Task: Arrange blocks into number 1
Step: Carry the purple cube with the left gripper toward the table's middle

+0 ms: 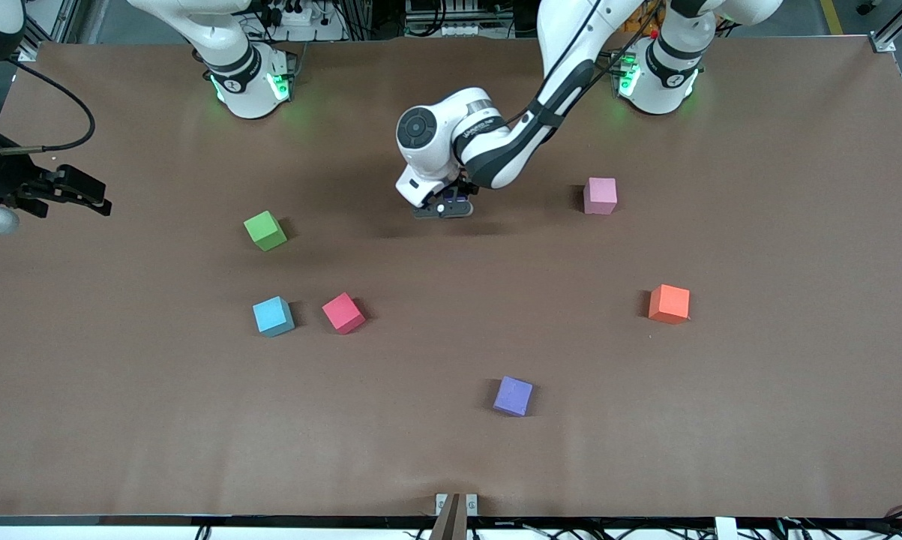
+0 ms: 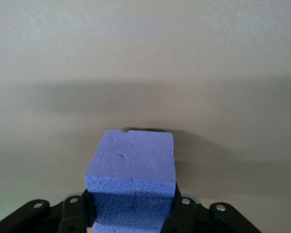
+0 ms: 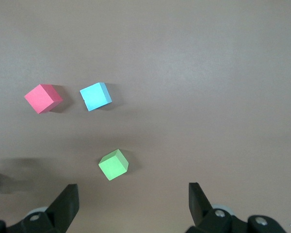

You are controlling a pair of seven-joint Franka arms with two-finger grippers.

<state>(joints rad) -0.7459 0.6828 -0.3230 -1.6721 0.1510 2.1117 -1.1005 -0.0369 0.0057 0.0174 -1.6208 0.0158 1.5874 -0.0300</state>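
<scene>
While in left tool, blue-violet block level, square-on.

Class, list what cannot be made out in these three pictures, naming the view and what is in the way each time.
- Front view: the left end effector has its load hidden under its own wrist. Only the left wrist view shows the blue-violet matte foam cube.
- Left wrist view: the cube's lower part is cut off by the picture's edge, so contact with the brown table is unclear.
- Front view: the open right end effector shows, but most of its arm lies outside the picture.

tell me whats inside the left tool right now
The left tool is shut on a blue-violet block, seen in the left wrist view; from the front the arm covers it.
</scene>
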